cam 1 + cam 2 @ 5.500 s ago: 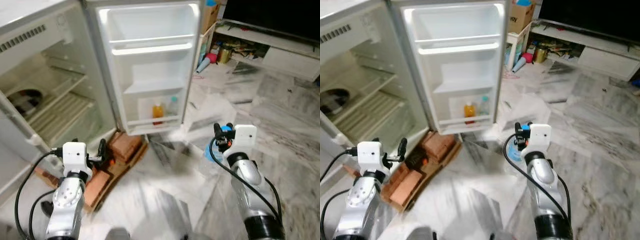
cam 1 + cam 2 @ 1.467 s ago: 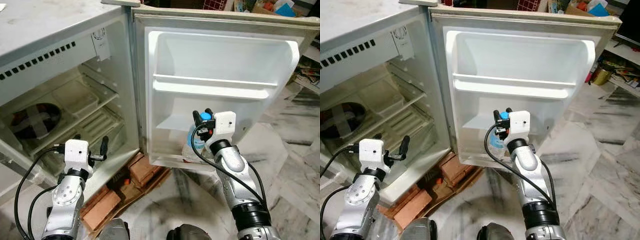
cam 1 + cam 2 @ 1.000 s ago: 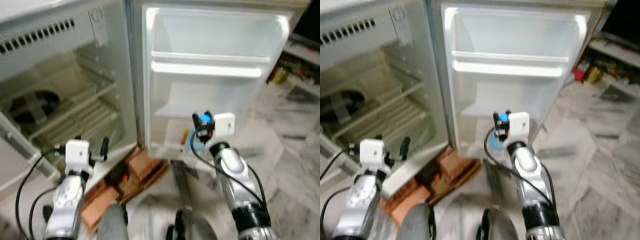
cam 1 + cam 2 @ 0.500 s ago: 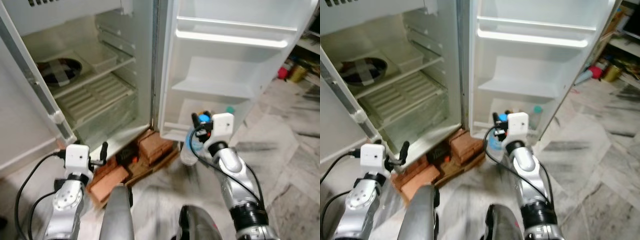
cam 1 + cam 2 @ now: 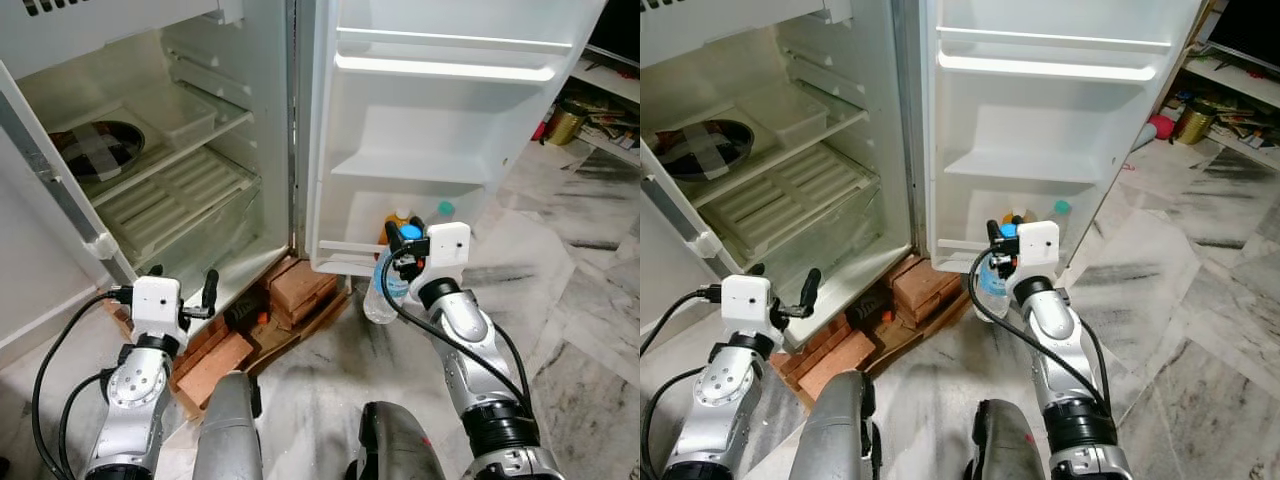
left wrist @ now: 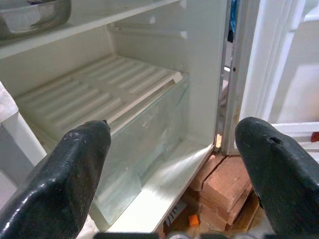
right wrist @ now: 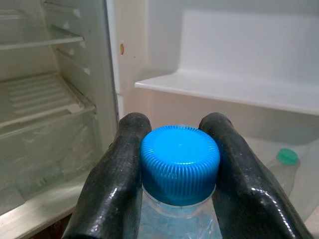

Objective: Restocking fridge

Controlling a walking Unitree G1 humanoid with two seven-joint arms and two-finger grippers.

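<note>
While the right tool [image 5: 402, 243] stays clamped on the blue-capped bottle [image 5: 383, 293], the door's bottom shelf [image 5: 345, 248] now sits just ahead; loading looks next.

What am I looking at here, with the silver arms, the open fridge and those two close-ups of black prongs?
This is a walking humanoid robot restocking a fridge. The two wide pictures come from a stereo camera on its head, looking down past its own silver arms. The two close-ups come from a camera on each wrist, looking along that arm's two black fingers.

The right gripper is shut around the neck of a clear plastic bottle with a blue cap, held in front of the lowest shelf of the open white fridge door. That shelf already holds an orange bottle and a green-capped bottle.

The left gripper is open and holds nothing, near the fridge's main compartment with its ribbed white shelf. The fridge stands on red bricks over a marbled stone floor.
</note>
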